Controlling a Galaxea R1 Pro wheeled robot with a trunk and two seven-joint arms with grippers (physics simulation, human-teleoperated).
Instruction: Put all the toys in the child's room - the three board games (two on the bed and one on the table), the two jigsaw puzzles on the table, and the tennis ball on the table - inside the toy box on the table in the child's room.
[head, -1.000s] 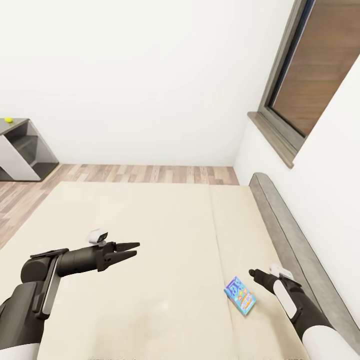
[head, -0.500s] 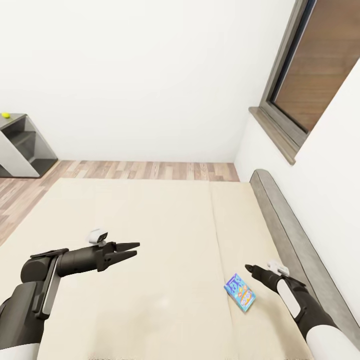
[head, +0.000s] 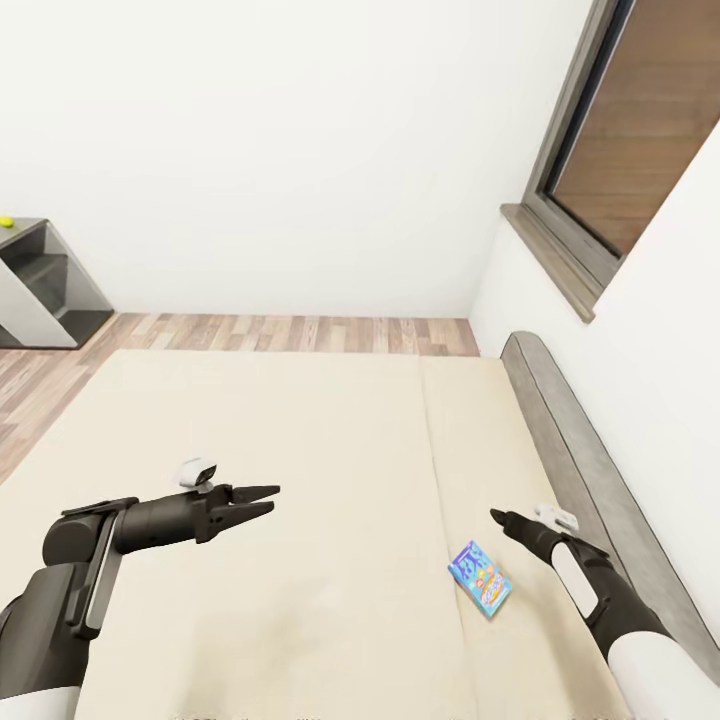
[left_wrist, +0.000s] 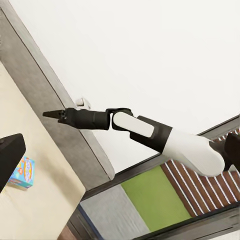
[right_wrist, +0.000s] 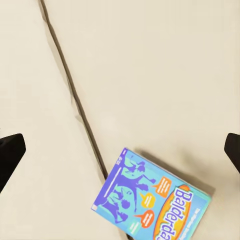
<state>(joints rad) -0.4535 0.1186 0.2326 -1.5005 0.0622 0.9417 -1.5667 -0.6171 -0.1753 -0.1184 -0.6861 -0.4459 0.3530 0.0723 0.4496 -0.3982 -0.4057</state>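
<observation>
Open bed (head: 300, 450) around blue game (head: 480, 578)

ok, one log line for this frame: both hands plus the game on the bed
left hand: open, empty, over bed | right hand: open, empty, above small blue board game | game: flat on bed, ungrasped, beside seam

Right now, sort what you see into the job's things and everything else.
Job's things:
- small blue board game, flat on the bed, right of its seam
- tennis ball on the table, far left
- right gripper, open, beside the game
- left gripper, open over the bed

Everything else:
- grey headboard
- window
- wood floor
</observation>
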